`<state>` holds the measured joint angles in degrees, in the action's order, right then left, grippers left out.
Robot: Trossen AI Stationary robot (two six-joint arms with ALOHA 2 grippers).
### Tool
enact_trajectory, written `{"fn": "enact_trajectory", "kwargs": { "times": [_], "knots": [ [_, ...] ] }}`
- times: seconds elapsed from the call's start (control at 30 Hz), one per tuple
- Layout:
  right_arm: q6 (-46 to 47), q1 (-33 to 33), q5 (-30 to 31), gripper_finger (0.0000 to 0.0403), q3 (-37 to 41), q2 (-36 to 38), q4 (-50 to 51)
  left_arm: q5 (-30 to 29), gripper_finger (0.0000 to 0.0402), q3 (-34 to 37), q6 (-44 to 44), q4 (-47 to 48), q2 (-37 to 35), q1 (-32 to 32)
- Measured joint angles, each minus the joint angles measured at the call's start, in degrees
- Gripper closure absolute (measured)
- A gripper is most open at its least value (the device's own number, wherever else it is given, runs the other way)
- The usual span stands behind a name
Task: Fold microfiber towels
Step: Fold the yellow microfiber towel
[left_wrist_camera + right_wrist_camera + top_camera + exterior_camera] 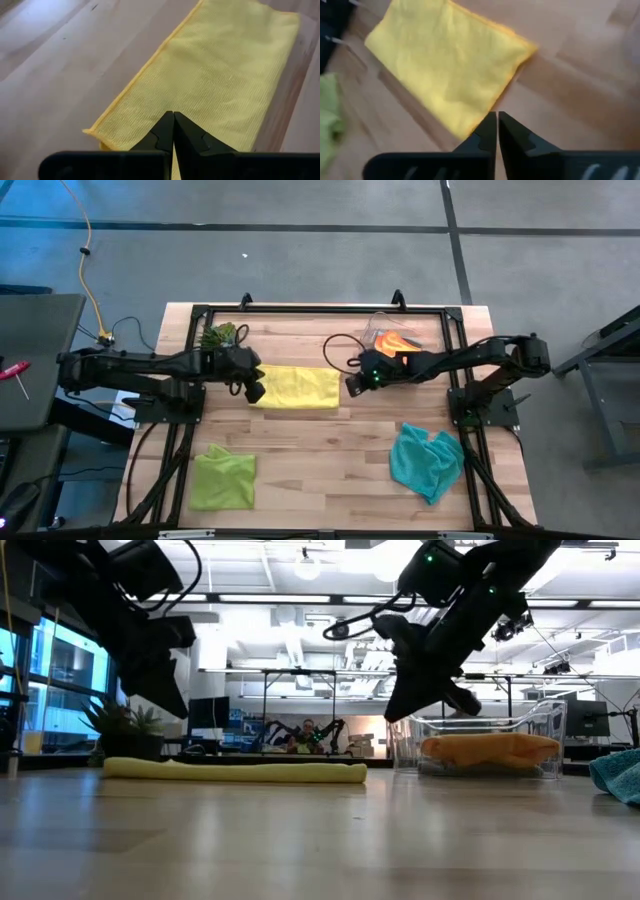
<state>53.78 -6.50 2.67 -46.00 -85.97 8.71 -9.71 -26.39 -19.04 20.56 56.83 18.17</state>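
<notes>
The yellow towel [296, 386] lies folded into a flat oblong at the middle of the pale wooden desk [330, 445], its long axis running from the left arm's side to the right arm's. Its weave is finely ribbed, with a stitched hem. The left tool [173, 131] hovers over one short end, fingers together and empty; the right tool [497, 131] hangs just off the other end, likewise closed on nothing. A crumpled lime green towel [222, 477] and teal towel [427, 461] sit nearer the desk's front.

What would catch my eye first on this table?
Probably the yellow towel lying flat and folded mid-table, with the left gripper and right gripper raised at its two ends, both shut. Next, the teal towel and lime green towel crumpled near the front corners.
</notes>
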Motion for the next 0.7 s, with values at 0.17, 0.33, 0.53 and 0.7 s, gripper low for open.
{"fn": "enact_trajectory", "kwargs": {
  "times": [0.17, 0.33, 0.53, 0.7],
  "knots": [
    [10.57, 0.57, -1.77, 0.0309, 0.0, 0.0, 0.01, 0.02, 0.0401, -0.02, 0.41, -0.18, -0.26, 0.0],
    [17.48, 0.12, -4.23, 0.0192, -0.01, -2.54, -3.27, -0.32, 0.0401, -0.02, 2.4, -0.79, -0.26, 0.02],
    [25.47, -0.92, -5.14, 0.0121, -0.04, -10.37, -7.54, 0.4, 0.0401, -0.07, 7.14, -0.76, -0.26, 0.36],
    [27.72, -1.31, -7.43, 0.0117, -1.08, -14.89, -13.36, 3.05, 0.0401, -0.1, 9.61, -0.63, -0.26, 1.46]
  ]
}}
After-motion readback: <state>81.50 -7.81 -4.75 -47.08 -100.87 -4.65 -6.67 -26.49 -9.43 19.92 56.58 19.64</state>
